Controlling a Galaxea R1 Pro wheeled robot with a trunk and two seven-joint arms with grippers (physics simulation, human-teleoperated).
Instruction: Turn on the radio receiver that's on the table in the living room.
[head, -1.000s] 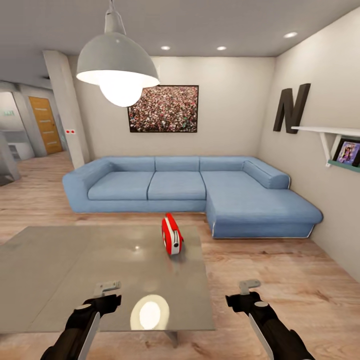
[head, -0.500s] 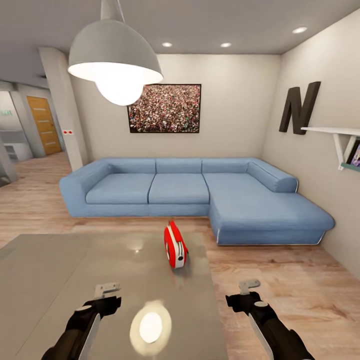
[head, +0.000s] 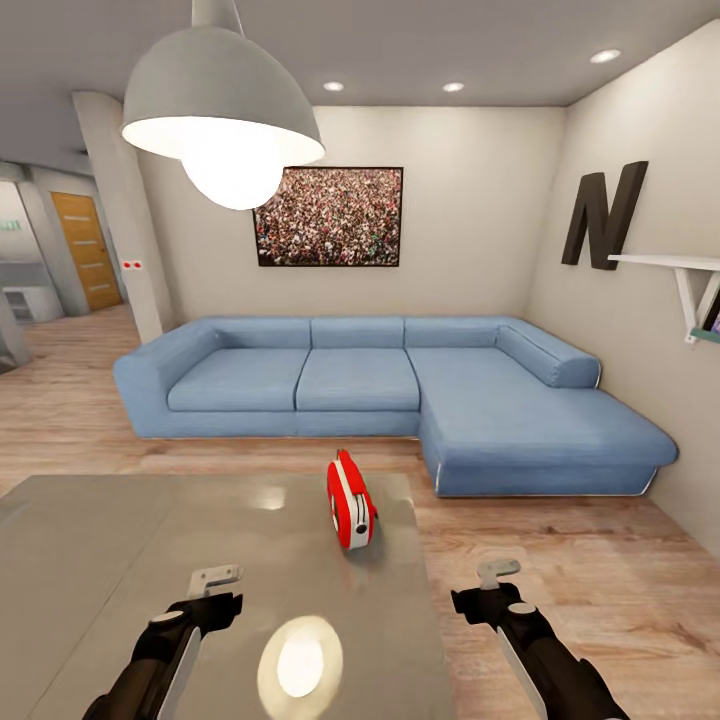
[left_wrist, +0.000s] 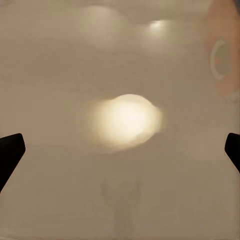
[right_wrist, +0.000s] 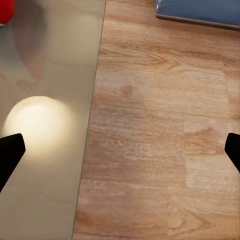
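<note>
The radio (head: 350, 500) stood at twelve o'clock on the worktop (head: 120, 560), both arms' fingers (head: 212, 578) spread wide, presumably readied for reaching.

— Where's the radio receiver (head: 350, 500)?
— Upright near the far right corner of the grey desk (head: 120, 560), before the blue sofa (head: 380, 385).
— And the claws?
— Left claw (head: 215, 580) over the desk, right claw (head: 497, 573) above the wood floor (head: 580, 580), both apart from it.
</note>
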